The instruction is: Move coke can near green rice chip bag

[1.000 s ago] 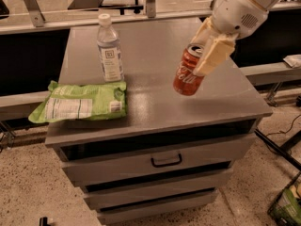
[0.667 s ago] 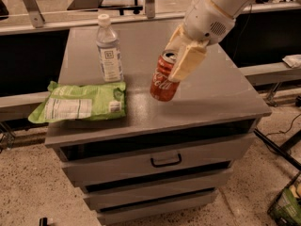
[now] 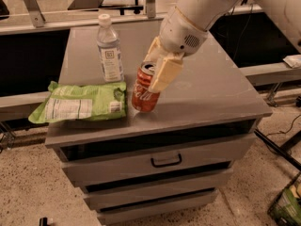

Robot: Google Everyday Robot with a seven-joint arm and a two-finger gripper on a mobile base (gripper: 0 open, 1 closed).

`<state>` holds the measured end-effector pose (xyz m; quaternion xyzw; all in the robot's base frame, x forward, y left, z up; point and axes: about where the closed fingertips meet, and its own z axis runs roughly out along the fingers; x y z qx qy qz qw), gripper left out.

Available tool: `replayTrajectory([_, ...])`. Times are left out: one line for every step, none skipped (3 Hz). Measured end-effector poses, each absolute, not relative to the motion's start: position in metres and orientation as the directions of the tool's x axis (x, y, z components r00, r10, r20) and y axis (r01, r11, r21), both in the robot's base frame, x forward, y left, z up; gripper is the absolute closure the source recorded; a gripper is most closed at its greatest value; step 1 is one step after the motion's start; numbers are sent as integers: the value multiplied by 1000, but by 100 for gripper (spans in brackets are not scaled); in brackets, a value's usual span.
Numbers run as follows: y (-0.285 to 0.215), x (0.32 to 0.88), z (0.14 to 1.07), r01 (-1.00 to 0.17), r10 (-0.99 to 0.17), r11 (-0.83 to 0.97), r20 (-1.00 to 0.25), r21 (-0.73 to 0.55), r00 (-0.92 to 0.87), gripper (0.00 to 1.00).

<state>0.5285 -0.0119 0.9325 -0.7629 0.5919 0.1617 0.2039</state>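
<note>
The coke can (image 3: 143, 94) is red-orange with white script and a silver top. It is tilted slightly and sits just right of the green rice chip bag (image 3: 80, 102), almost touching its right edge. The bag lies flat at the front left of the grey cabinet top (image 3: 207, 86), with its white label panel facing up. My gripper (image 3: 157, 74) comes down from the upper right and is shut on the can, with cream fingers (image 3: 164, 72) over its upper right side. I cannot tell whether the can's base rests on the surface.
A clear water bottle (image 3: 109, 48) with a white cap stands behind the bag, to the left of the can. The cabinet has a drawer with a black handle (image 3: 166, 161) below. Black table legs and a green bin (image 3: 287, 206) are at the right on the floor.
My gripper has carried the can leftwards and lower, from the right part of the cabinet top to right beside the chip bag.
</note>
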Motion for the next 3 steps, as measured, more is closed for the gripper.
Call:
replayTrajectory([-2,524,922,-966,-845,-232,-468,-114,258,85])
replayTrajectory([0,523,920,-965,-846,-234,-466,-115,261,62])
replayTrajectory([2,524,920,-965,-845,-235,-466,-119,263,39])
